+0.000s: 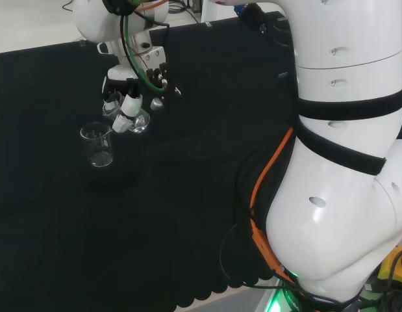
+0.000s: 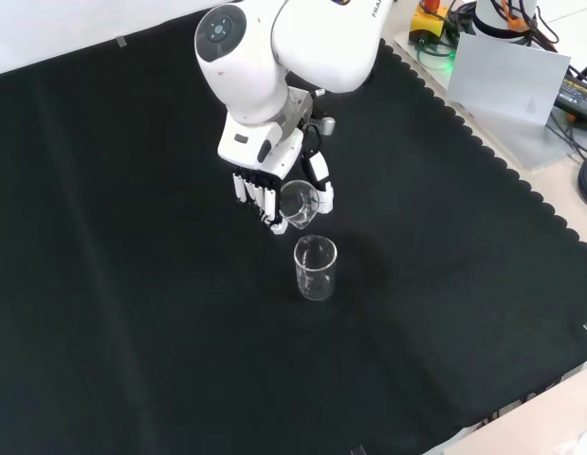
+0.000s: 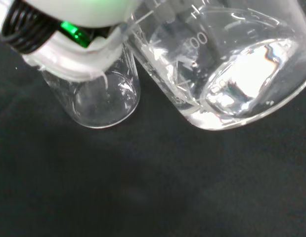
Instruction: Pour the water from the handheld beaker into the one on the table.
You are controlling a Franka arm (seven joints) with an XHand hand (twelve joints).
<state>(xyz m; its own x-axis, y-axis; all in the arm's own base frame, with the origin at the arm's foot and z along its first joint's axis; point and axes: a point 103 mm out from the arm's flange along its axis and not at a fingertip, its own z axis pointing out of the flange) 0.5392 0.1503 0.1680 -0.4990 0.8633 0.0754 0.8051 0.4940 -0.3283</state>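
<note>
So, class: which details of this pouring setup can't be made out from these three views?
- Water level in the held beaker: clear glass and glare in the wrist view.
- Contents of the table beaker: too clear in the front view, partly behind the hand in the wrist view.
- Whether the two beakers' rims touch: too small in the head view.
</note>
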